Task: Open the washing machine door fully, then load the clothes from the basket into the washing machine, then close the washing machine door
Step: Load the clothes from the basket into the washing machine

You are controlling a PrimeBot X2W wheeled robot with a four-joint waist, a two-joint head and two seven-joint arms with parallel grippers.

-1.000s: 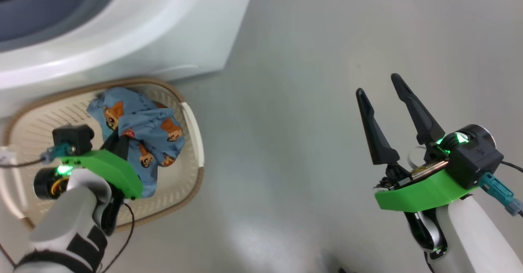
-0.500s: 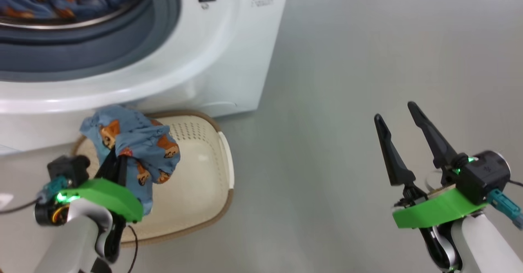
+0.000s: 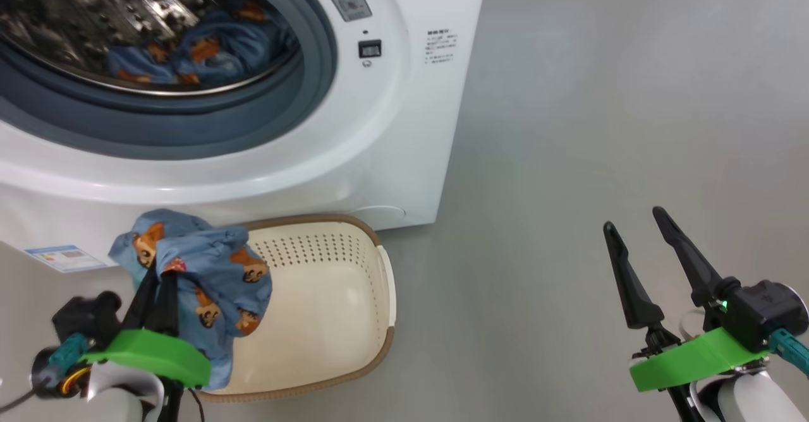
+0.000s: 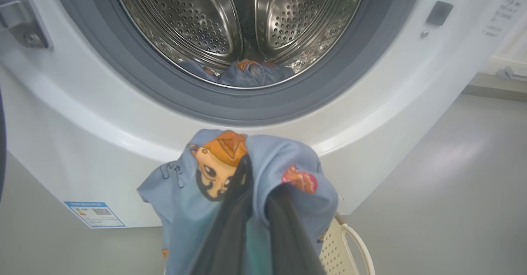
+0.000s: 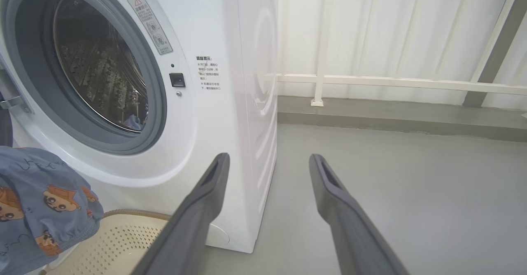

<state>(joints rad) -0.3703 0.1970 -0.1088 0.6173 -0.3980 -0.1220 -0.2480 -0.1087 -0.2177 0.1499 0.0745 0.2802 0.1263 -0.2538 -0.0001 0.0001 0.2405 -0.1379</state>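
The bear-print garment has been raised out of the basket, clamped between the left gripper fingers below the washing machine drum, where another garment already lies. The right gripper is held spread, idle.

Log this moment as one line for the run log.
step: loading | left gripper: shut on held garment, over basket | right gripper: open, empty | drum: other garment inside
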